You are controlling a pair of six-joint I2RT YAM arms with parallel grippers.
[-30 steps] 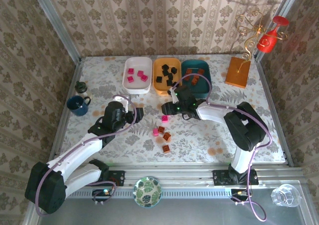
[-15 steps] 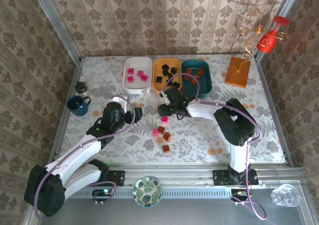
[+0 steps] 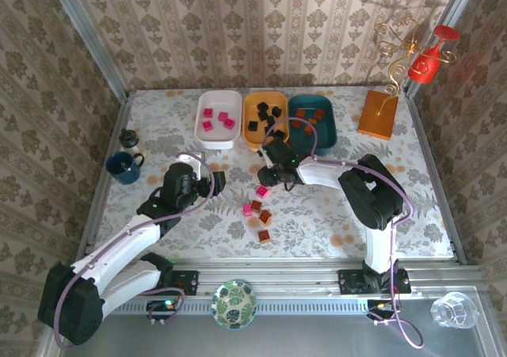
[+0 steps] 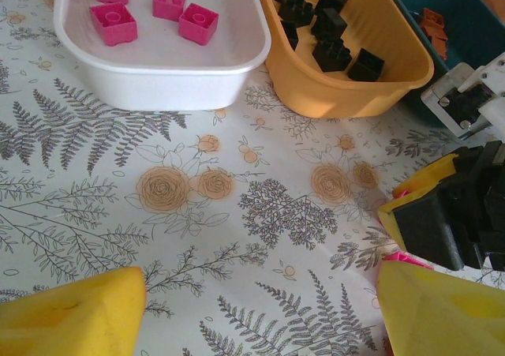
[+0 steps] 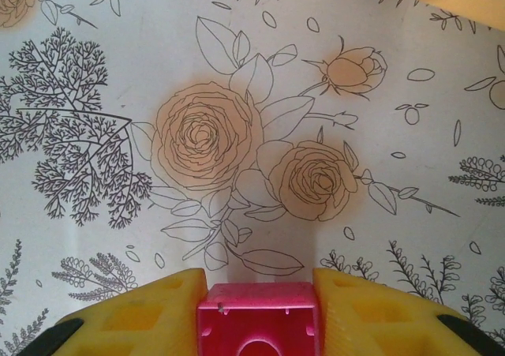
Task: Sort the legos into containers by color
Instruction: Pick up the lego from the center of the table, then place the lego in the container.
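Note:
My right gripper [image 3: 264,184] [image 5: 256,291] is shut on a pink lego [image 5: 256,318] just above the flowered tablecloth, in front of the orange tray [image 3: 264,142]. The left gripper [image 3: 219,181] [image 4: 260,309] hovers open to its left, with nothing between its yellow fingers [image 4: 71,312]. The white tray [image 3: 217,141] [image 4: 158,84] holds several pink legos [image 4: 197,23], the orange tray [image 4: 339,95] black ones [image 4: 331,52], and the teal tray [image 3: 312,145] [image 4: 473,32] brown ones. Loose on the table lie a pink lego [image 3: 247,209] and three brown ones [image 3: 266,216].
A dark blue mug [image 3: 123,167] and a small dark jar [image 3: 128,139] stand at the left edge. An orange stand with gold wire [image 3: 377,113] and a red glass [image 3: 428,64] are at the back right. A green plate [image 3: 234,303] and a clear cup [image 3: 455,309] sit on the near rail.
The right gripper came down to the pink lego and closed on it. The left arm stayed almost still.

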